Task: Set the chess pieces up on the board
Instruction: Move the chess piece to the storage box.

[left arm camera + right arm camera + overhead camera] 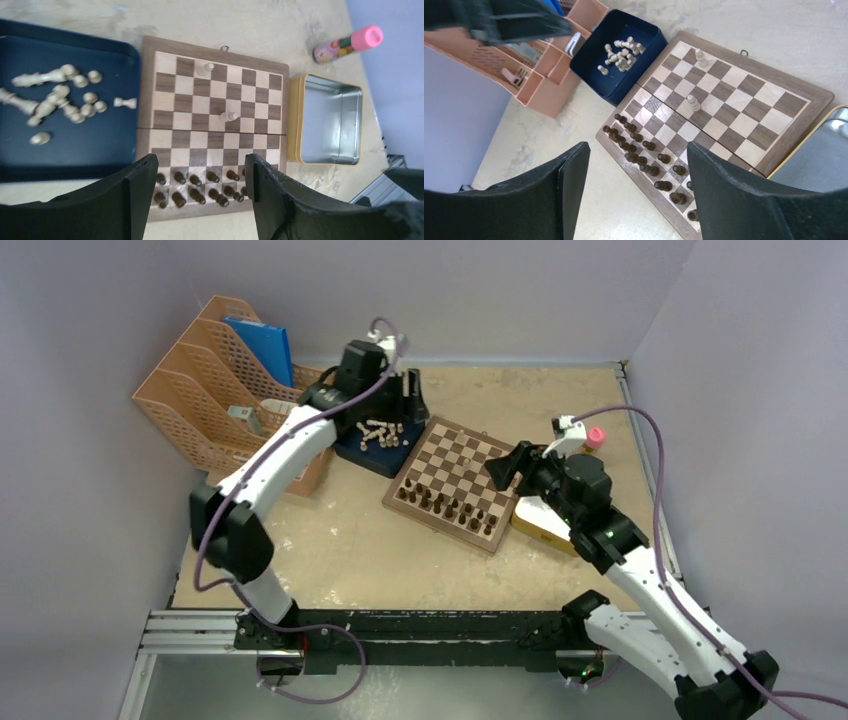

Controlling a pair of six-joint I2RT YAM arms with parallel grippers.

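Note:
The board (455,483) lies in the middle of the table; it also shows in the left wrist view (215,125) and the right wrist view (724,105). Several light beige chess pieces (380,432) lie in a heap in the dark blue tray (75,145). Two beige pieces stand on the board, one near its far edge (205,68) and one near the centre (228,117). Dark brown pieces (200,187) fill two rows at the board's near edge. My left gripper (410,390) is open and empty, high over the tray's far side. My right gripper (503,470) is open and empty above the board's right side.
A yellow-rimmed metal tin (540,520) sits right of the board, partly under the right arm. A pink-capped tube (592,438) stands behind it. An orange file organizer (225,390) stands at the back left beside the tray. Walls enclose the table.

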